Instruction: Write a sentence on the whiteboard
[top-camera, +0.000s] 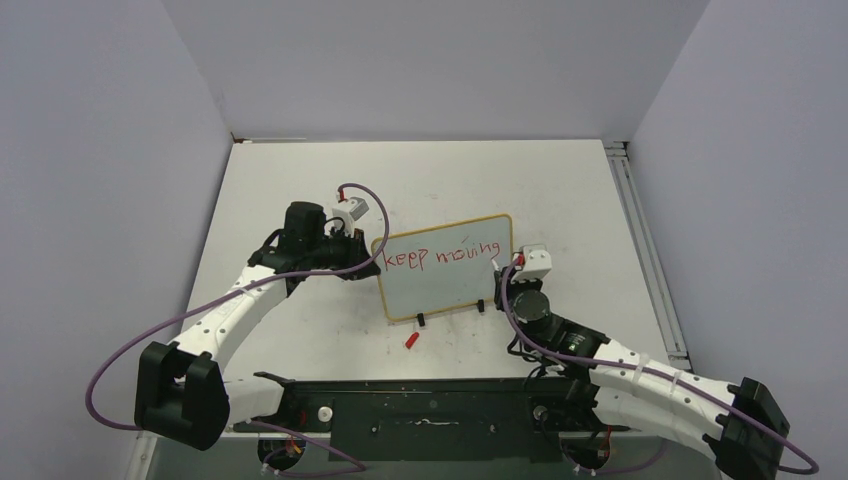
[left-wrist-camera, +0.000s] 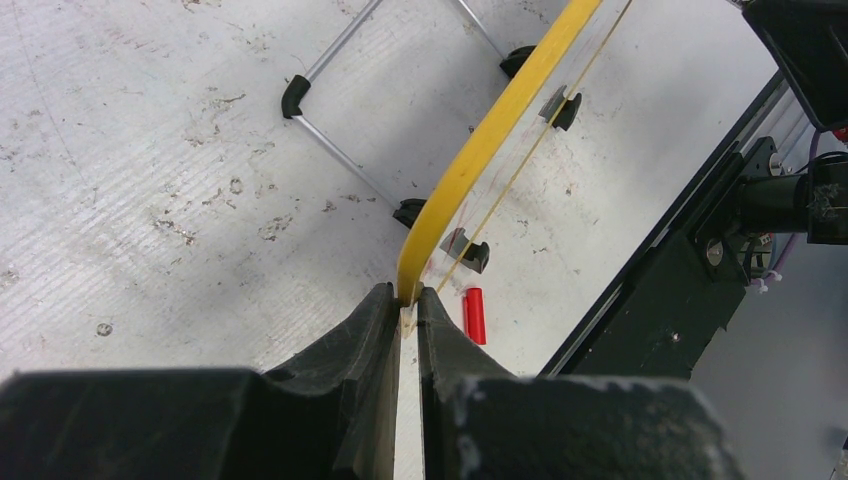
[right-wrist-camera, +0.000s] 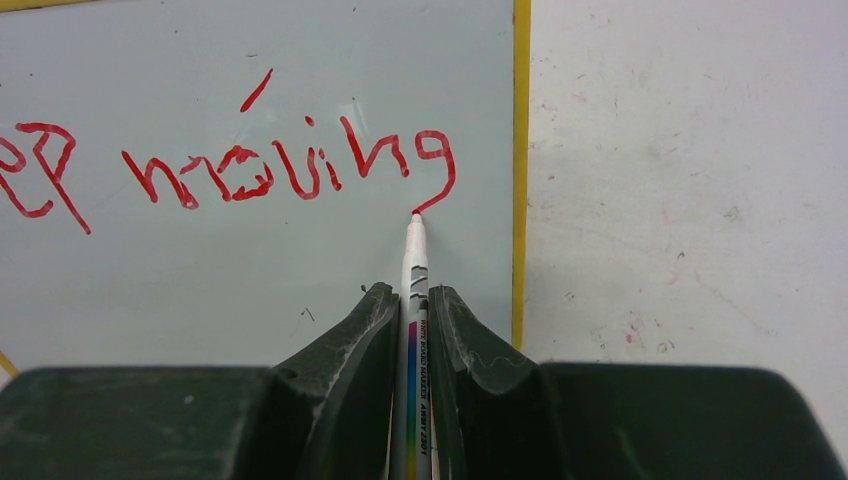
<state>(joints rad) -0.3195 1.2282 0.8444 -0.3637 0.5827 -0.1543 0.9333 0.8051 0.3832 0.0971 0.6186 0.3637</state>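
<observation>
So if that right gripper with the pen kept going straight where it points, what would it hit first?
The whiteboard. The right gripper is shut on a marker whose tip sits at the tail of the red g, apparently touching the board, so going on would only press it harder.

A: White table, scuffed, speckled with grey marks all over.
B: Standing on it, mid-table: whiteboard, up on two black feet, wire stand resting on the surface behind.
A: And lying flat just in front of one foot: small red cap.
B: Black mounting rail along the near edge.
</observation>
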